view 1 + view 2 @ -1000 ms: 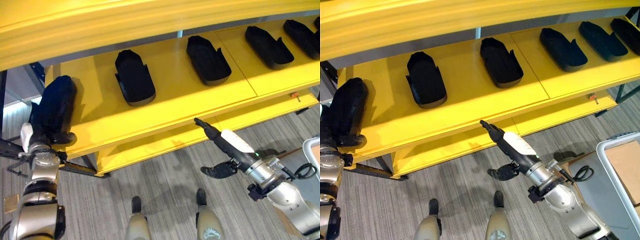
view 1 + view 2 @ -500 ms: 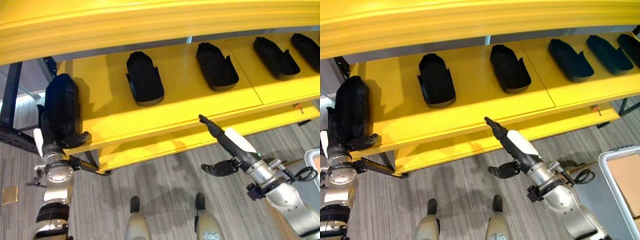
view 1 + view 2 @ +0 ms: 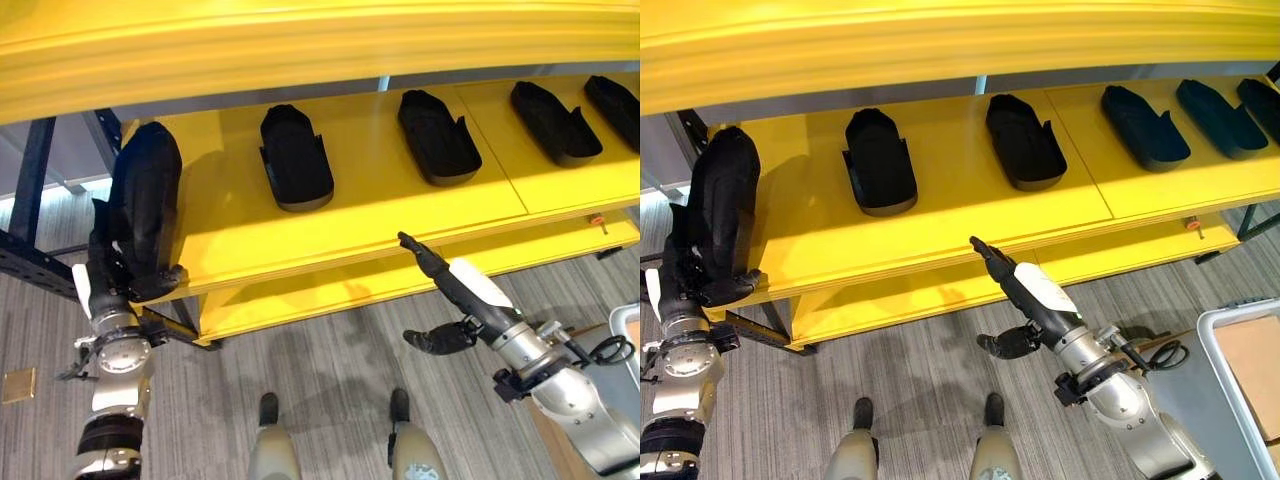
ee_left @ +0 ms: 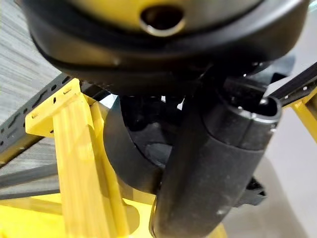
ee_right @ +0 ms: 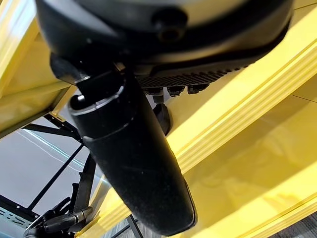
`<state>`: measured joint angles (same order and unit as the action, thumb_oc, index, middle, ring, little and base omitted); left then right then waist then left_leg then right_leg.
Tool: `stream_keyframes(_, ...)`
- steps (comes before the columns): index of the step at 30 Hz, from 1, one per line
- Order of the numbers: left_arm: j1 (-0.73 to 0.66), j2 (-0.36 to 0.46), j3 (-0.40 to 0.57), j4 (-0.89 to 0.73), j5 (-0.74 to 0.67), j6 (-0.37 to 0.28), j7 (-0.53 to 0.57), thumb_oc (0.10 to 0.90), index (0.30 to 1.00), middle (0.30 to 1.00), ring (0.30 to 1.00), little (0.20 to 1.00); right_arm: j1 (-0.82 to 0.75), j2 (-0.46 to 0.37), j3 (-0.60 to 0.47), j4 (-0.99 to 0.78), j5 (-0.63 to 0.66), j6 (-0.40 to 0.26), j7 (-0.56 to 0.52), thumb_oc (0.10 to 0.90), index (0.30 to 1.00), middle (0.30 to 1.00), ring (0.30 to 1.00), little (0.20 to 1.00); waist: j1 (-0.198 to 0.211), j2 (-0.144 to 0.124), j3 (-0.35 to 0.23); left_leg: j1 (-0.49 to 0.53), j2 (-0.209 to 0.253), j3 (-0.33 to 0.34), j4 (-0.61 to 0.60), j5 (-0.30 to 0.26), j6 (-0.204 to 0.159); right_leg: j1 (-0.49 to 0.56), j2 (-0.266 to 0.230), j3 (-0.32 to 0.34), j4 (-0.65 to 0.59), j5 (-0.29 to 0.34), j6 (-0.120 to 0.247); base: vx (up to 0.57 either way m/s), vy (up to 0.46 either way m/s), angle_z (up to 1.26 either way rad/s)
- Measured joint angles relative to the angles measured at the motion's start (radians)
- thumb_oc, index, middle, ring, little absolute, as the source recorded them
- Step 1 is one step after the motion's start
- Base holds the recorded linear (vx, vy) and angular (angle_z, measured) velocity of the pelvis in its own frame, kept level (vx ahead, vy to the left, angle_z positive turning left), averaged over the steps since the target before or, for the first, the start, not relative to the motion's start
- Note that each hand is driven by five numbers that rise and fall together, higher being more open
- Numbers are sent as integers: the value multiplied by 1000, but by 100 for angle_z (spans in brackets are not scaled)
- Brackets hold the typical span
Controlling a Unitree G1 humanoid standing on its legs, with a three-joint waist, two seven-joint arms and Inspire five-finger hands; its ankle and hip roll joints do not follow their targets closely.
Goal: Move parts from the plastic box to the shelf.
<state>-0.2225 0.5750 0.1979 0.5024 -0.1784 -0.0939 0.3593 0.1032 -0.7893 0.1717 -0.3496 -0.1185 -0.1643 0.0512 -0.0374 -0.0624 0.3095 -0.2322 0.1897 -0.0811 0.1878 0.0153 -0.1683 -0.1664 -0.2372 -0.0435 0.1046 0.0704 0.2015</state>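
Left hand: we are holding a black part (image 3: 147, 205) in our left hand (image 3: 112, 275), fingers and thumb spread open on either side of its lower end.
Part's place: it is standing over the left end of the yellow shelf (image 3: 380, 205), by the front edge, not yet lying flat.
Long axis: it is running front to back, roughly in line with the placed parts (image 3: 296, 158) already lying in a row along the shelf.
Right hand: our right hand (image 3: 440, 290) is hanging empty below the shelf's front edge near the middle, fingers straight, well apart from the part.
Next move: we judge the left arm alone is lowering and releasing it.
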Motion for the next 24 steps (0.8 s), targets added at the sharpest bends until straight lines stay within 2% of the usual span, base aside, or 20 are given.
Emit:
stream_keyframes(15,-68,0,-9,-1,-18,22,10,900,1000,1000,1000,1000,-17,1,1,0,0,1,-1,900,1000,1000,1000,1000,8,-12,-7,0,0,0,0,0,0,0,0,0,0,1,-1,0,0,0)
stream_keyframes(24,-101,0,-10,2,-123,26,26,900,1000,1000,1000,1000,-36,1,2,0,0,3,-8,900,1000,1000,1000,1000,9,-19,-11,0,0,0,-2,0,0,0,0,0,-1,0,-1,0,0,0)
